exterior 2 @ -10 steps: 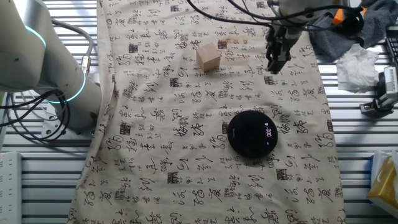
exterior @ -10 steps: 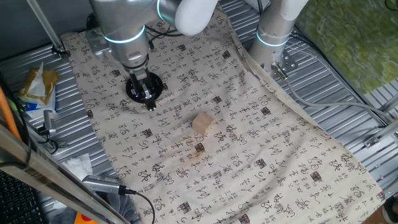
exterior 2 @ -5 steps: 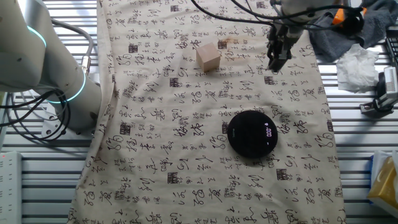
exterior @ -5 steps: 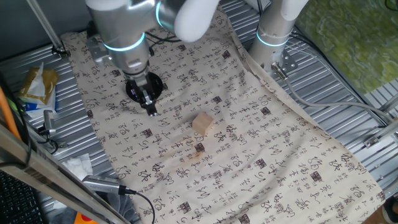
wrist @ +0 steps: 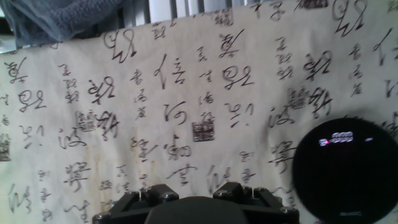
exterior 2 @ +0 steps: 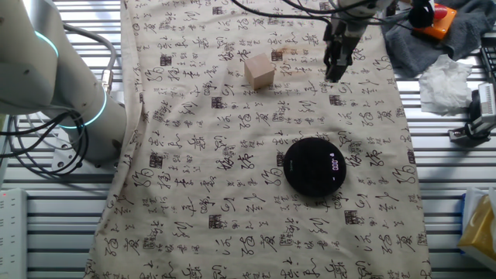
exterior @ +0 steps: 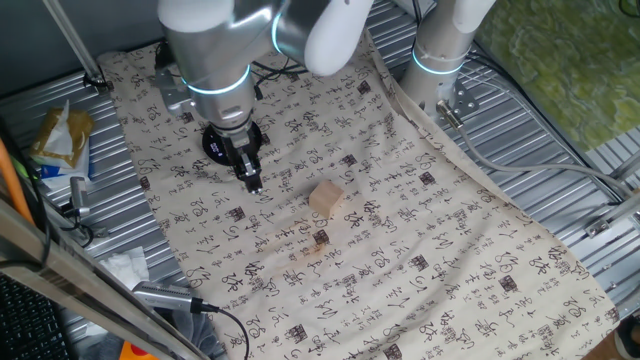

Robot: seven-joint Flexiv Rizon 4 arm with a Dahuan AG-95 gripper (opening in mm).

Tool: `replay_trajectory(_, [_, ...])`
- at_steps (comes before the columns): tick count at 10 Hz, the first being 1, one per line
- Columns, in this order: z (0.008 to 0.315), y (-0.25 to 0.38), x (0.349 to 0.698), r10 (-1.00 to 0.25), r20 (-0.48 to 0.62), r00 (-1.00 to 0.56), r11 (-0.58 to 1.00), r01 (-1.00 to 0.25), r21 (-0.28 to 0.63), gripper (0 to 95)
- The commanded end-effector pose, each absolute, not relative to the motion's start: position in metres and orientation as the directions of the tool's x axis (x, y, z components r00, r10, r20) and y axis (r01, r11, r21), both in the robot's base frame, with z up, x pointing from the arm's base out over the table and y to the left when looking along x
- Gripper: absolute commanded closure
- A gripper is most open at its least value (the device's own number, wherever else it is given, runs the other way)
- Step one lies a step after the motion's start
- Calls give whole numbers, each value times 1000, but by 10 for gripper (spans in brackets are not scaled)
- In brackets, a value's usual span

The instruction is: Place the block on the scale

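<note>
The block [exterior: 326, 198] is a small pale tan wooden cube lying free on the patterned cloth; it also shows in the other fixed view [exterior 2: 260, 70]. The scale [exterior 2: 314, 166] is a flat black disc with a small lit white mark. In one fixed view it [exterior: 212, 146] is partly hidden behind my arm, and in the hand view it [wrist: 348, 168] lies at the lower right. My gripper [exterior: 252, 181] hangs above the cloth between scale and block, empty, its fingers [exterior 2: 334, 71] apart. The hand view shows the gripper's two fingers, and no block.
A brown stain [exterior: 320, 238] marks the cloth near the block. A second arm's base [exterior: 440, 50] stands at the cloth's far edge. A crumpled tissue [exterior 2: 446, 81], grey cloth [exterior 2: 465, 35] and an orange item [exterior 2: 440, 12] lie beside the cloth. A pack of tissues lies on the ridged metal.
My gripper has moved a short way over the cloth, away from the scale and towards the block. Block and scale have not moved.
</note>
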State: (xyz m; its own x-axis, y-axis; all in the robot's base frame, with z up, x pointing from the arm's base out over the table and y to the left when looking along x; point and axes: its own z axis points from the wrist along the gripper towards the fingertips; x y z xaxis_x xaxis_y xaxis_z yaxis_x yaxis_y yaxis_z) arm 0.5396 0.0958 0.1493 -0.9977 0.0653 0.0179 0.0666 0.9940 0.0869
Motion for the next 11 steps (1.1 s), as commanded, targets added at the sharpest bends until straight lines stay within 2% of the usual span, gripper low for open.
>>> replay_trajectory(1, [150, 96, 540, 57, 22, -998, 995, 59, 85, 380])
replay_trajectory(11, [142, 82, 527, -36, 24, -999, 996, -33, 86, 380])
